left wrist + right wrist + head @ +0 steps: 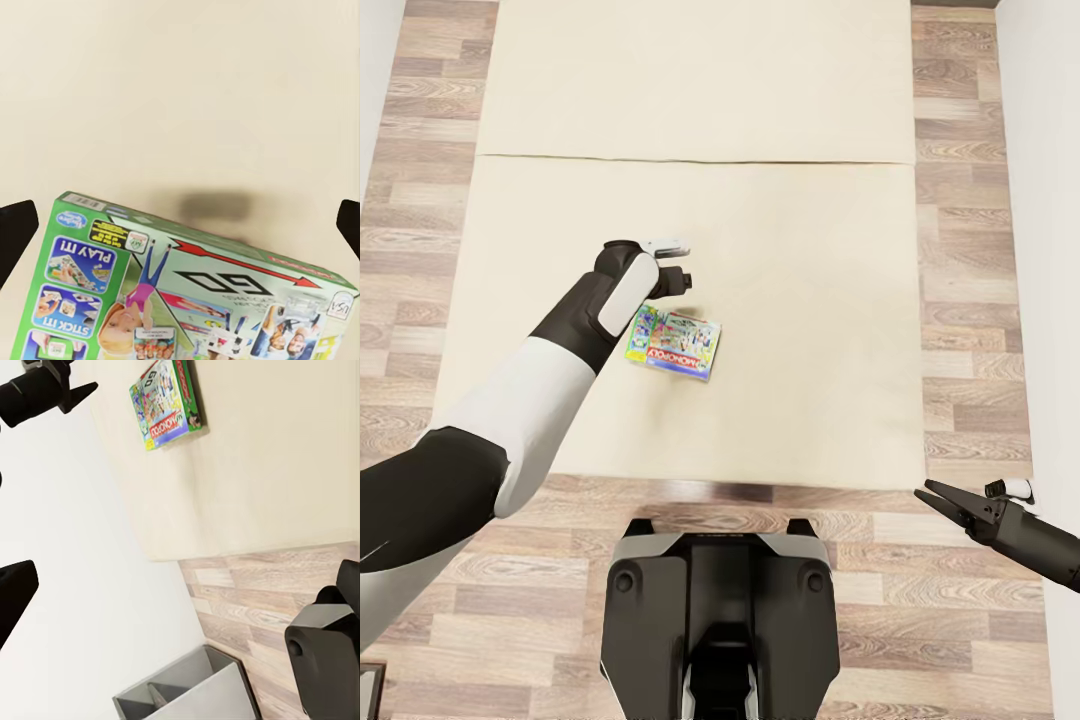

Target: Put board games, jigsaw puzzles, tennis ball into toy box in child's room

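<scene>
Left hand [678, 262] is held spread above the bed [810, 300], its dark fingertips [16, 229] seen wide apart and nothing pinched between them; the multicoloured board game [674, 342] lies flat on the mattress just at the hand's 6 o'clock, apart from it. Right hand [950, 500] is parked low at 4 o'clock over the floor [960, 120], fingers parted, empty. Step judged: reach for the pick-up; a descent onto the box's edges and a closing of the fingers is called for next.
</scene>
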Available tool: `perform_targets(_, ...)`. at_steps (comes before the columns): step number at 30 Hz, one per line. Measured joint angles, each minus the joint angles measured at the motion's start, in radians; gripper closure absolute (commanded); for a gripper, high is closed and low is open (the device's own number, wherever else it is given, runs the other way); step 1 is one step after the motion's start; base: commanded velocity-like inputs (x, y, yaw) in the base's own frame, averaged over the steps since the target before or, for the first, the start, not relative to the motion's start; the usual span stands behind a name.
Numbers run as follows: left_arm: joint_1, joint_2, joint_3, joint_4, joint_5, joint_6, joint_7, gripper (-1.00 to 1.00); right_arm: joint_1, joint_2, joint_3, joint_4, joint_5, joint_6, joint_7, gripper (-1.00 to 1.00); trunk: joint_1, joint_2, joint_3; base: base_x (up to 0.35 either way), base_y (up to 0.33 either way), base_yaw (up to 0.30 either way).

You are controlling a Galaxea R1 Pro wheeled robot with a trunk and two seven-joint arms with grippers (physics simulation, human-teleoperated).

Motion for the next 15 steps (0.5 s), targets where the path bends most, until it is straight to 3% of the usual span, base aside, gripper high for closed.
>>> perform_targets(15,-0.003,-0.002,0.001,0.0,-0.005,0.011,0.0,-1.0,0.0,0.0,0.0,0.0,0.0,0.0,0.001,-1.0,0.0,0.0,-0.025,0.0,0.0,0.0)
